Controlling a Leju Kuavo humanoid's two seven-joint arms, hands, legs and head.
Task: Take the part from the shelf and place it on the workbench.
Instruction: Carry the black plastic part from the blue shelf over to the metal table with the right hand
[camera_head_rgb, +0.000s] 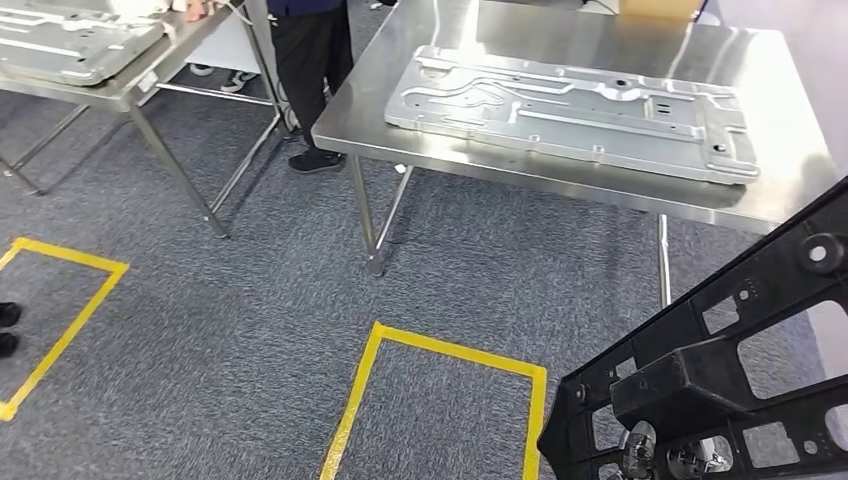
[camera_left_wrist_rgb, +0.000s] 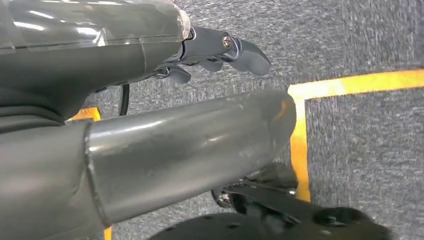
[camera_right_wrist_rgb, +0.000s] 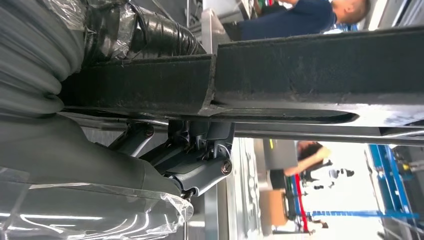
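Head view, part: black openwork frame part (camera_head_rgb: 720, 370) at 5 o'clock, off the steel worktop (camera_head_rgb: 600, 40).
Right robot hand (camera_right_wrist_rgb: 195, 155): grasping the part's bar.
Left robot hand (camera_left_wrist_rgb: 210, 55): released, holding nothing.

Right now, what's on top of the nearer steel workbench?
A flat silver stamped metal panel lies on the workbench, with bare steel around it. The black part in the right hand covers the near right corner.

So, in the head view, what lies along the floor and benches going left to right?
Left table with a metal panel → left yellow floor square → person's dark trousers and shoes → middle yellow square → workbench carrying a silver panel → black part, nearest on the right.
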